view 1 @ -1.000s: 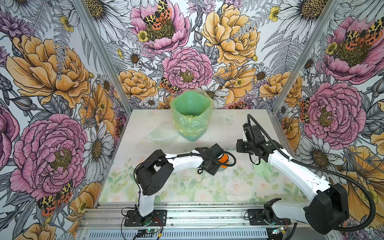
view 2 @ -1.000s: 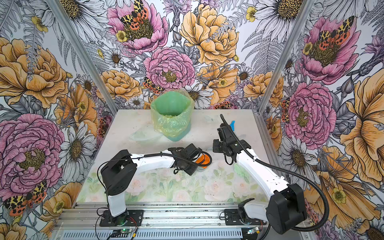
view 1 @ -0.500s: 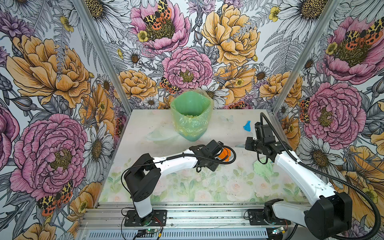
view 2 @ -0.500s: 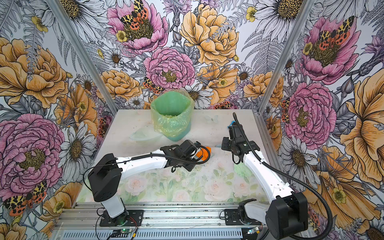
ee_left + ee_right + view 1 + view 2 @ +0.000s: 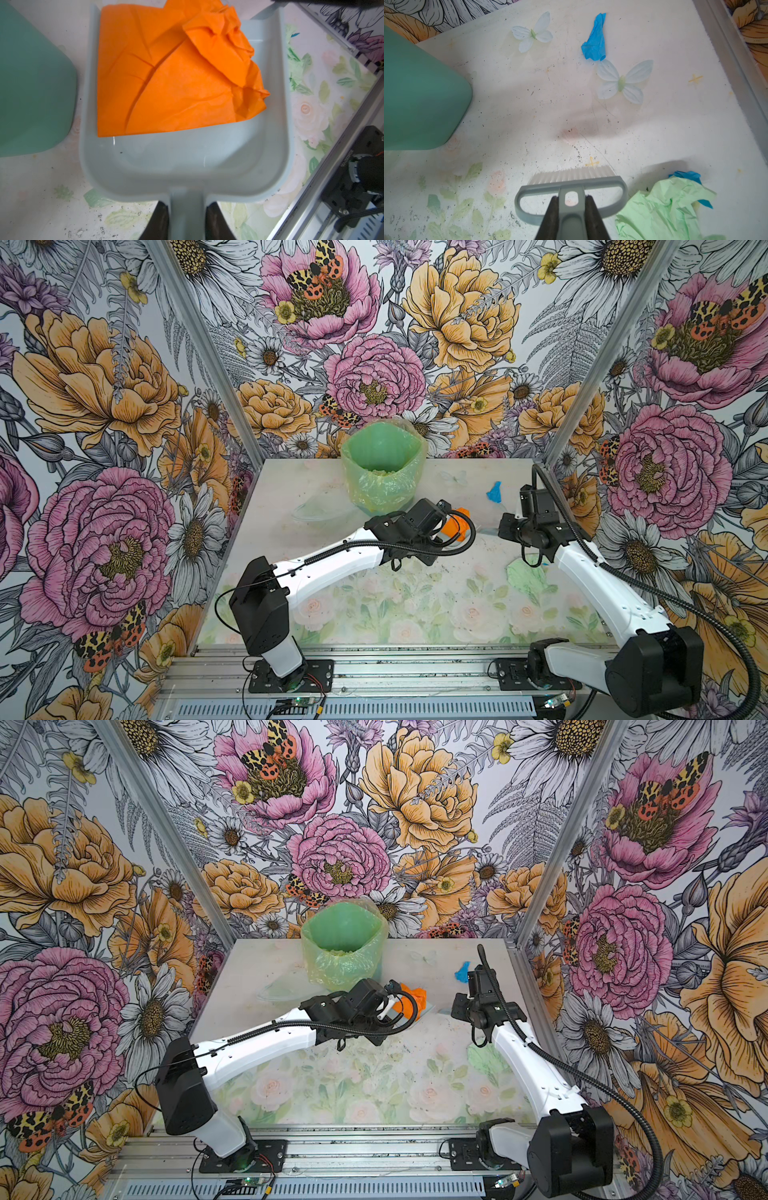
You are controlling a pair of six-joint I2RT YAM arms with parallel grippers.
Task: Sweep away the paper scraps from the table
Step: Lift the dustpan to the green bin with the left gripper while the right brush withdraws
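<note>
Inside the dustpan lies 1 orange scrap, already collected. On the table 3 wait: a blue scrap, a pale green scrap, and a second blue scrap touching it, plain only in the right wrist view. The left gripper clamps the dustpan, the right gripper the brush.

The bin stands upper centre on the desk. Just lower right of it the dustpan holds a paper scrap. Farther right is the brush, a second scrap above it, a third scrap below.
</note>
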